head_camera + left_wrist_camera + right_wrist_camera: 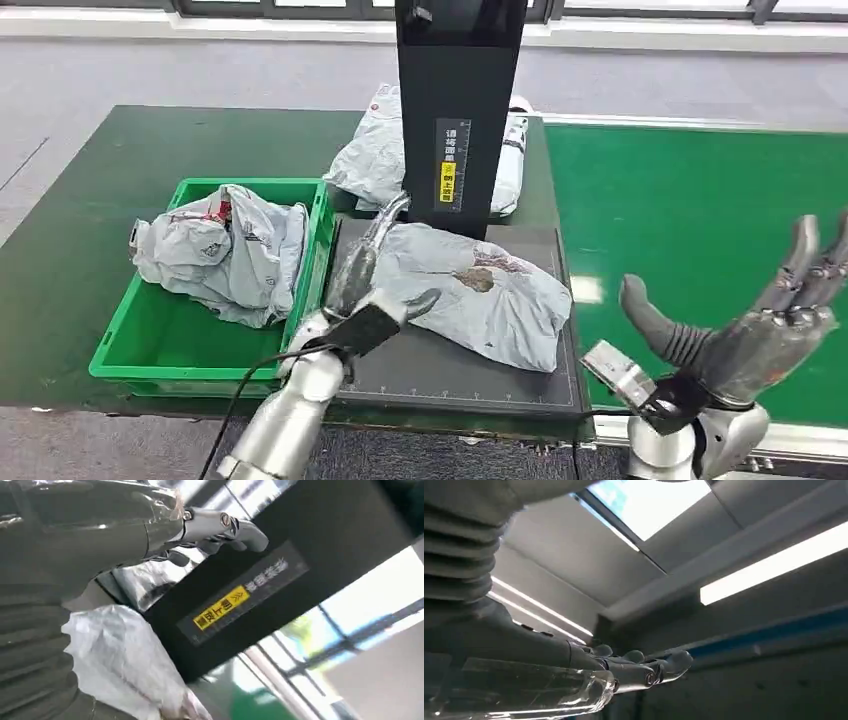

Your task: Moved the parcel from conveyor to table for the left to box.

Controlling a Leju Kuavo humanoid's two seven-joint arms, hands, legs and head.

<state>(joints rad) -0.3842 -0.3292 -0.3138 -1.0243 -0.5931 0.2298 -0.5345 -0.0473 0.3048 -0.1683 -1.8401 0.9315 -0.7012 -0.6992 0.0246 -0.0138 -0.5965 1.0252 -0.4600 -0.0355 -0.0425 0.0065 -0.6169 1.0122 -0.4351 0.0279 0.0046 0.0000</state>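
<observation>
The right hand point(765, 330) is closest, low at the right. It is raised over the green belt point(700, 220) with its palm up, its fingers spread apart, and nothing in it. In the right wrist view the fingers point(644, 667) point up at the ceiling lights.

The left hand point(362, 290) reaches out over the black mat point(440, 370) on the table point(80, 250). Its fingers are stretched out straight. Its thumb sits at the edge of the grey parcel point(480, 290), and the fingers lie along the parcel's side. It is not gripping the parcel. I cannot tell if the fingers touch it.

The parcel lies flat on the black mat, just in front of a tall black post point(460, 110) with a yellow sticker point(447, 183).

A green box point(300, 195) sits on the table just left of the mat. A crumpled grey bag point(225, 250) lies inside it. Another grey bag point(375, 155) lies behind the post.
</observation>
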